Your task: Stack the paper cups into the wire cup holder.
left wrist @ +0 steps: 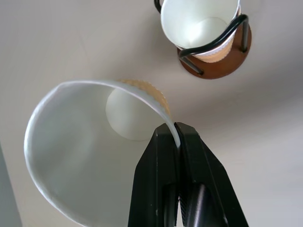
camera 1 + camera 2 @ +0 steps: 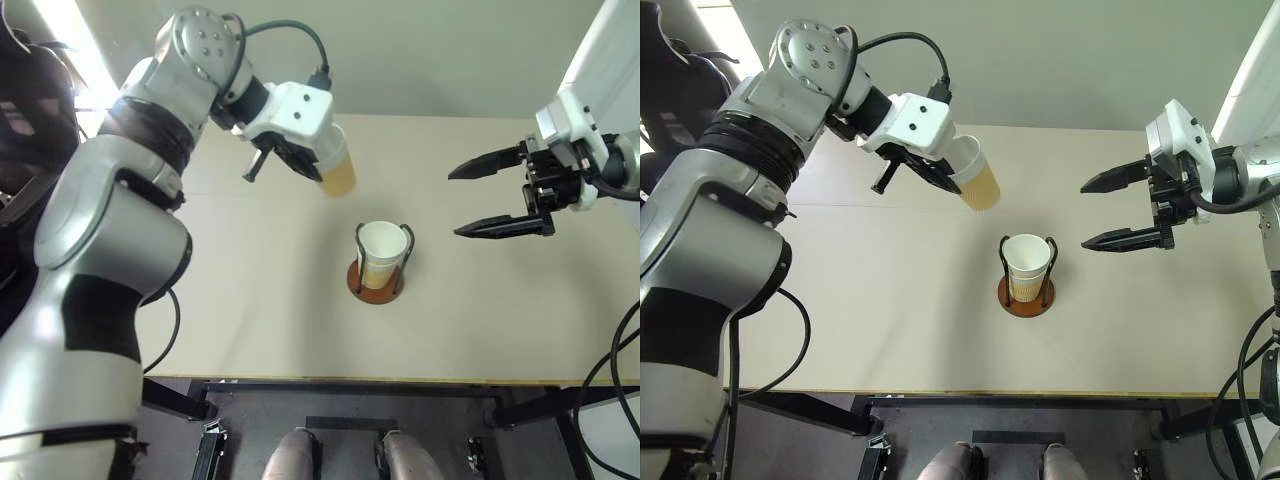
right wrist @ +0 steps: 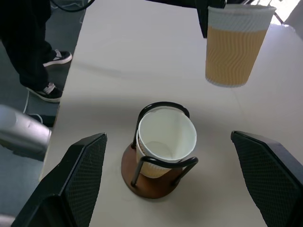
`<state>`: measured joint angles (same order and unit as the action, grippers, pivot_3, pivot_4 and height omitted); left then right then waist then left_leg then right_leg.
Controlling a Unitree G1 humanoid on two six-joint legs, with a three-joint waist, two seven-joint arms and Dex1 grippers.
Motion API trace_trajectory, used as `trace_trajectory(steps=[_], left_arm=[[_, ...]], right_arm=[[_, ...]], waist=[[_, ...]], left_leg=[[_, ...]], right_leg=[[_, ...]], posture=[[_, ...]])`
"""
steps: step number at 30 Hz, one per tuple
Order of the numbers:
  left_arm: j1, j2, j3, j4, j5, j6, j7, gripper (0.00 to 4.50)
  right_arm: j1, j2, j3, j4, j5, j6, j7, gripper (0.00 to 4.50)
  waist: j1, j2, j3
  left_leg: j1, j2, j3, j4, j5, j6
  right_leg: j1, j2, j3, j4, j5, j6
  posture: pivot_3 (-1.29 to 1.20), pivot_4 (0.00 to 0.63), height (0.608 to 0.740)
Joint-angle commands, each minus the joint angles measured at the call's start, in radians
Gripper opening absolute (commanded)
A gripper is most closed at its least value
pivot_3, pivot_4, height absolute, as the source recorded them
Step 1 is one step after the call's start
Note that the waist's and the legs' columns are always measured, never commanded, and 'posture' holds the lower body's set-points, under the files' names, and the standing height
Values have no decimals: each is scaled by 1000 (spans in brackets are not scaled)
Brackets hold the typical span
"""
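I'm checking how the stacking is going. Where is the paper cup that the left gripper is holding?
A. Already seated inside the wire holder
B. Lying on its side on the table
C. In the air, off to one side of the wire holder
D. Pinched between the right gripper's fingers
C: the left gripper pinches the cup's rim in the air, away from the wire holder, which already has cups in it.

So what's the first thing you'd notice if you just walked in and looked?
A yellow paper cup hanging in the air above the table, pinched by its rim in the shut left gripper. Below it, near the middle of the table, the wire cup holder on its brown disc already has cups nested inside. Off to the right, the right gripper waits wide open, holding nothing.
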<state>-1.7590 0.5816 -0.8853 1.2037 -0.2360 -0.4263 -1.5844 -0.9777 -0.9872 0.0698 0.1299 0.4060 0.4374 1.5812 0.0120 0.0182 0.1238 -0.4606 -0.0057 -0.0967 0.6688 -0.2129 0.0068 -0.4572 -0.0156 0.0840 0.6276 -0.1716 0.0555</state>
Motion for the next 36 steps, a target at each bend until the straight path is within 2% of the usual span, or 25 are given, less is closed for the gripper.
trace_trajectory(steps=[1,13,21,36], left_arm=[[-14,-7,-13,-35,-56,24,-30,40],[-32,-69,-50,-70,-156,71,-30,40],[-55,-130,-75,-53,-139,57,-30,40],[-52,-169,-109,-69,-149,23,-30,40]], right_arm=[[4,-45,-34,54,2,-94,33,4351],[26,-113,7,139,41,-236,33,4351],[22,-134,16,131,61,-221,33,4351],[24,-161,39,116,81,-209,33,4351]], waist=[[6,0,0],[9,0,0],[11,0,0],[14,0,0]], left_leg=[[0,0,-1,1,0,0],[1,-1,0,7,-1,2],[1,-1,0,13,-3,4],[1,-2,0,13,-3,5]], right_leg=[[0,-1,0,0,0,1],[5,-3,1,-1,1,4],[8,-4,1,-1,2,5],[9,-4,1,-1,2,7]], posture=[[0,150,740],[0,150,740],[0,150,740],[0,150,740]])
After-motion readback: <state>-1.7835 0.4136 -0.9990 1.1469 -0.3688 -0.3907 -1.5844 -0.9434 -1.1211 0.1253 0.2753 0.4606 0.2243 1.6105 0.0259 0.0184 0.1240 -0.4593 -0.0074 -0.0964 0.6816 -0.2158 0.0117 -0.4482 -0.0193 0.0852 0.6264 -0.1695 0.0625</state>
